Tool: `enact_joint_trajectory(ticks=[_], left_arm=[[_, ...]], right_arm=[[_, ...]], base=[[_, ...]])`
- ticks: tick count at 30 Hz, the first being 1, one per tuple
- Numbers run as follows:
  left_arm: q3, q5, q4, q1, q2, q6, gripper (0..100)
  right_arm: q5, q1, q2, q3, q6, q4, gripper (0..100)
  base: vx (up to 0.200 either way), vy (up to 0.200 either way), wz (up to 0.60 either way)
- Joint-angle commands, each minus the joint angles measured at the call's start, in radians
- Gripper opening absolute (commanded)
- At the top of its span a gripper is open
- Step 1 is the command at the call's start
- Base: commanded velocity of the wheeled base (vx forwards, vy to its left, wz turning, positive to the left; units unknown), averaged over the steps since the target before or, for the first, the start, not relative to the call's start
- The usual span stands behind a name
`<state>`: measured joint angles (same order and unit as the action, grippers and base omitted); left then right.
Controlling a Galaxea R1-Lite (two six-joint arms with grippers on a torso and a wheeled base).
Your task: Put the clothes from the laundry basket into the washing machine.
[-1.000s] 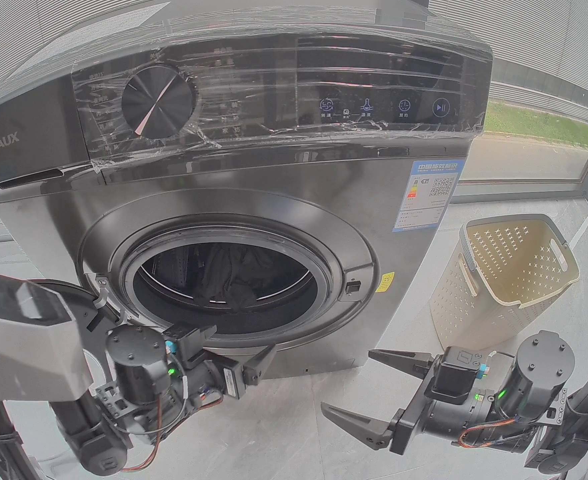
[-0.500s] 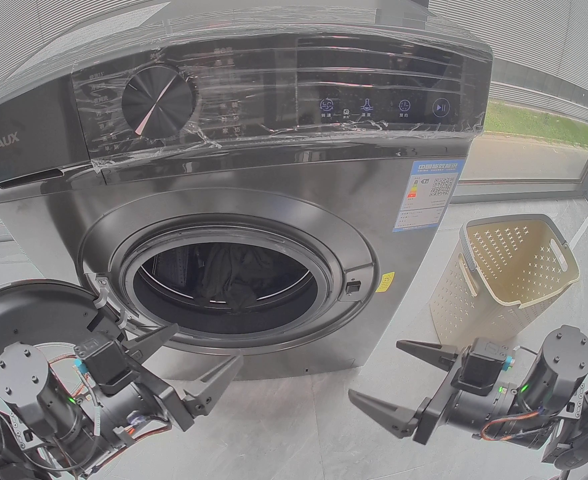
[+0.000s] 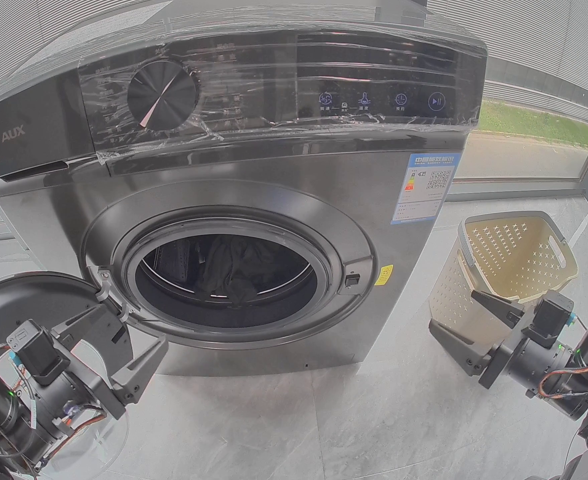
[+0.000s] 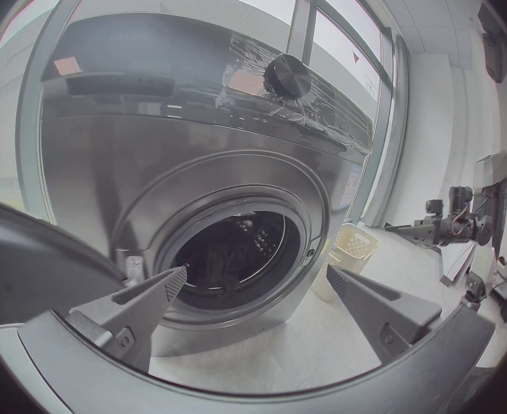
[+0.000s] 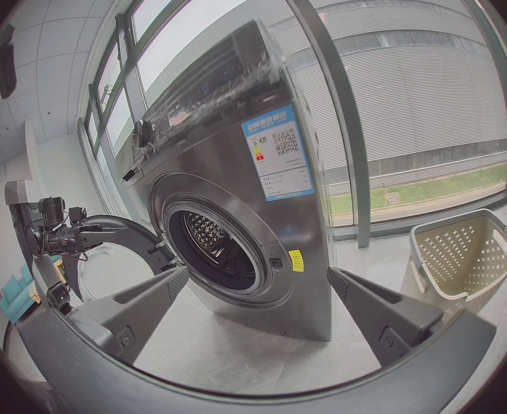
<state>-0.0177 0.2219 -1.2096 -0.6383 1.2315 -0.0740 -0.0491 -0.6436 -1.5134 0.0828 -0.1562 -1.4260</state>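
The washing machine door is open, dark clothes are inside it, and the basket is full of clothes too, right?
Not quite. The laundry basket looks empty in the head view, with its holed inner walls bare. The rest holds: the washing machine has its door open, and dark clothes lie inside it.
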Motion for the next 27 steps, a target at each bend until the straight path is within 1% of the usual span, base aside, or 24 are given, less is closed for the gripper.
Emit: enact_joint_trajectory(ticks=[1,4,7,9,10,12,13,14,15,16,17,18,20,21,22,25,26,27], left_arm=[[0.018,-0.001,0.099,0.057,-0.168,0.039,100],[0.018,0.004,0.199,0.058,-0.248,0.042,100],[0.016,0.004,0.278,0.077,-0.322,0.056,100],[0.015,0.002,0.295,0.083,-0.339,0.056,100],[0.013,0.001,0.344,0.104,-0.388,0.056,100],[0.013,0.002,0.369,0.117,-0.414,0.057,100],[0.013,0.004,0.386,0.129,-0.441,0.057,100],[0.013,0.004,0.403,0.143,-0.484,0.057,100],[0.015,0.002,0.413,0.149,-0.506,0.057,100],[0.015,0.002,0.418,0.150,-0.515,0.057,100],[0.018,0.007,0.472,0.166,-0.564,0.056,100],[0.018,0.010,0.509,0.175,-0.593,0.056,100],[0.016,0.013,0.596,0.203,-0.678,0.059,100],[0.016,0.013,0.659,0.221,-0.742,0.062,100],[0.016,0.013,0.694,0.229,-0.780,0.065,100],[0.018,0.014,0.828,0.250,-0.943,0.076,100],[0.018,0.013,0.906,0.256,-1.046,0.085,100],[0.018,0.014,0.958,0.270,-1.098,0.094,100]], right_arm=[[0.000,0.032,0.113,-0.043,0.009,0.015,100],[0.000,0.050,0.134,-0.049,0.009,0.016,100],[0.000,0.067,0.159,-0.064,0.010,0.015,100],[0.000,0.073,0.167,-0.070,0.014,0.015,100],[0.000,0.102,0.200,-0.083,0.037,0.024,100],[0.003,0.140,0.229,-0.083,0.053,0.036,100],[0.011,0.180,0.265,-0.083,0.073,0.041,100],[0.037,0.225,0.303,-0.083,0.093,0.045,100],[0.055,0.246,0.320,-0.083,0.102,0.052,100],[0.061,0.254,0.328,-0.083,0.104,0.055,100],[0.077,0.294,0.381,-0.083,0.115,0.096,100],[0.077,0.309,0.417,-0.083,0.119,0.133,100],[0.075,0.335,0.512,-0.083,0.136,0.246,100],[0.075,0.358,0.588,-0.083,0.145,0.334,100],[0.075,0.377,0.631,-0.083,0.150,0.384,100],[0.075,0.452,0.819,-0.083,0.156,0.588,100],[0.077,0.484,0.934,-0.083,0.156,0.699,100],[0.077,0.507,1.009,-0.081,0.158,0.771,100]], base=[[-0.200,0.000,0.00],[-0.200,0.000,0.00],[-0.200,0.000,0.00],[-0.200,0.000,0.00],[-0.200,0.000,0.00],[-0.200,0.000,0.00],[-0.200,0.000,0.00],[-0.200,0.000,0.00],[-0.200,0.000,0.00],[0.000,0.000,0.00],[0.000,0.000,0.00],[0.000,0.000,0.00],[0.000,0.000,0.00],[0.000,0.000,0.00],[0.000,0.000,0.00],[0.000,0.000,0.00],[0.000,0.000,0.00],[0.000,0.000,0.00]])
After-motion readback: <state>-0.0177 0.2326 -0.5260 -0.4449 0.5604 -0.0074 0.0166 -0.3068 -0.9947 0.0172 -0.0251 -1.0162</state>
